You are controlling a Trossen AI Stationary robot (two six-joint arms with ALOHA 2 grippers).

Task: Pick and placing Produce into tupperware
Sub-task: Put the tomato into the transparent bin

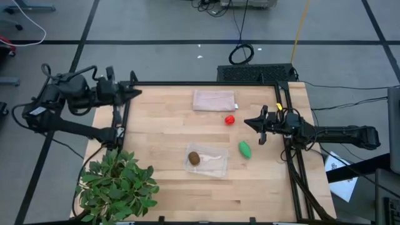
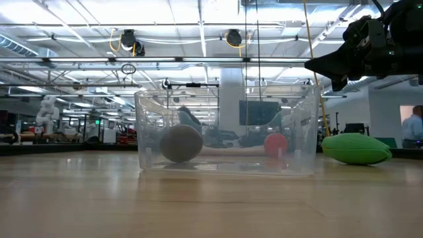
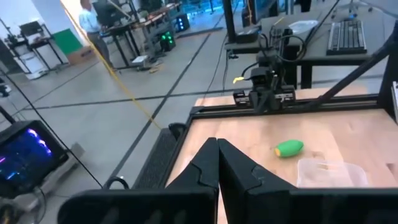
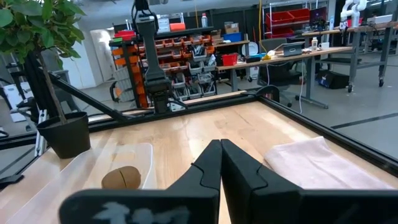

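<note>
1. Right gripper (image 1: 257, 122): fingers pressed together, holding nothing, raised above the table beside the right rail. In its wrist view the two dark fingers (image 4: 211, 163) meet at the tips.
2. Left gripper (image 1: 135, 92): fingers pressed together, empty, moving high above the table's far-left corner, well apart from the tupperware.
3. Tupperware (image 1: 217, 166): clear, shallow, near the middle of the wooden table (image 1: 169, 187).
4. Kiwi (image 1: 194, 158): lies inside the tupperware, at its left end.
5. Green oval fruit (image 1: 244, 149): on the table just right of the tupperware, outside it.
6. Red tomato-like fruit (image 1: 230, 119): on the table beyond the tupperware, near the pinkish cloth (image 1: 214, 100).
7. Potted plant (image 1: 119, 184): left of the tupperware, at the table's near-left corner.
</note>
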